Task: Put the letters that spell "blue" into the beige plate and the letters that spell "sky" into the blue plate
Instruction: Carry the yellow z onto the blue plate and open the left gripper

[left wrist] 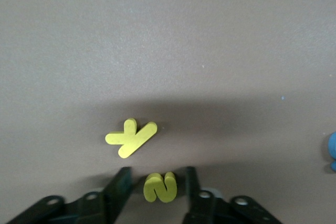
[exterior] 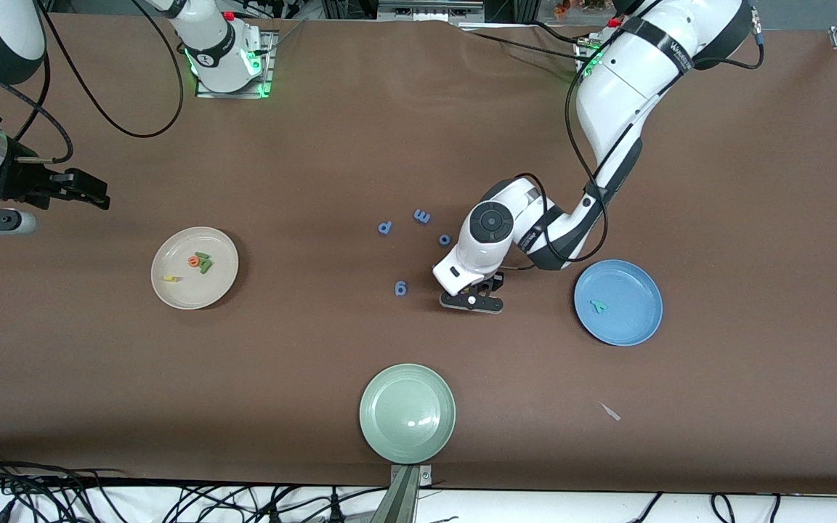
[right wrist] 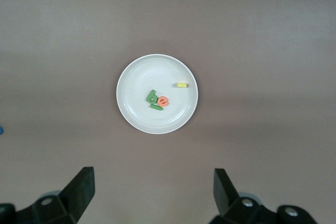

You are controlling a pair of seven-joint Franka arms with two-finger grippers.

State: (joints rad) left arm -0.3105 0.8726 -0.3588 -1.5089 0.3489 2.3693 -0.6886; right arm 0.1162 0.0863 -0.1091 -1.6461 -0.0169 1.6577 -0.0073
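Left gripper (exterior: 471, 301) is down on the desk (exterior: 738, 218) between the blue-purple letters (exterior: 418, 240) and the blue plate (exterior: 617, 302), fingers (left wrist: 122, 186) straddling the yellow s (left wrist: 160, 187) and nearly pinching it, likely so it can be lifted into that plate; firm contact unclear. Yellow k (left wrist: 131, 138) lies just beside, untouched. Teal y (exterior: 598, 306) already sits in the blue plate. Right gripper (right wrist: 152, 187) waits spread wide, over the desk at the right arm's end, empty. Beige plate (exterior: 171, 287) holds b (right wrist: 152, 97), l (right wrist: 156, 107), e (right wrist: 164, 101), u (right wrist: 182, 85); only the right wrist view separates them. Front view hides s and k under the left arm. Pale green plate (exterior: 407, 413) is empty.
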